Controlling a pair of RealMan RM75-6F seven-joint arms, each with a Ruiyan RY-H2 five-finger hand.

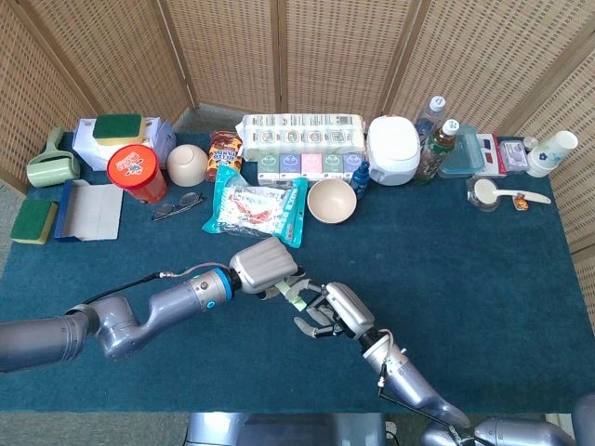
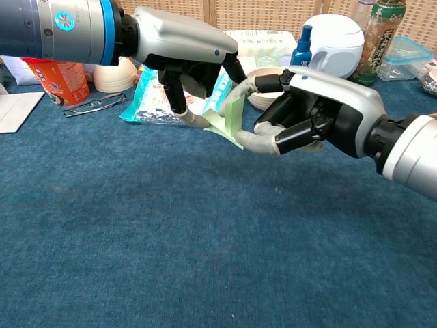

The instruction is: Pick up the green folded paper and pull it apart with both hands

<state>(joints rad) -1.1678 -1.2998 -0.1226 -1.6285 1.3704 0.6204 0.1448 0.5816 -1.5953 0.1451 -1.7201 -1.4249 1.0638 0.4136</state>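
The green folded paper (image 2: 229, 124) hangs above the blue tablecloth between my two hands, and it shows small in the head view as green folded paper (image 1: 296, 299). My left hand (image 2: 183, 55) reaches in from the left and pinches the paper's left side with its fingertips. My right hand (image 2: 311, 113) comes from the right, with a finger and thumb closing on the paper's right edge. In the head view the left hand (image 1: 265, 268) and right hand (image 1: 333, 310) meet near the table's front middle.
Behind the hands lie a snack bag (image 1: 256, 208), a beige bowl (image 1: 332, 200), glasses (image 1: 177, 205) and a red can (image 1: 137, 173). A tissue pack (image 1: 302, 136), white cooker (image 1: 393, 150) and bottles (image 1: 436, 149) line the back edge.
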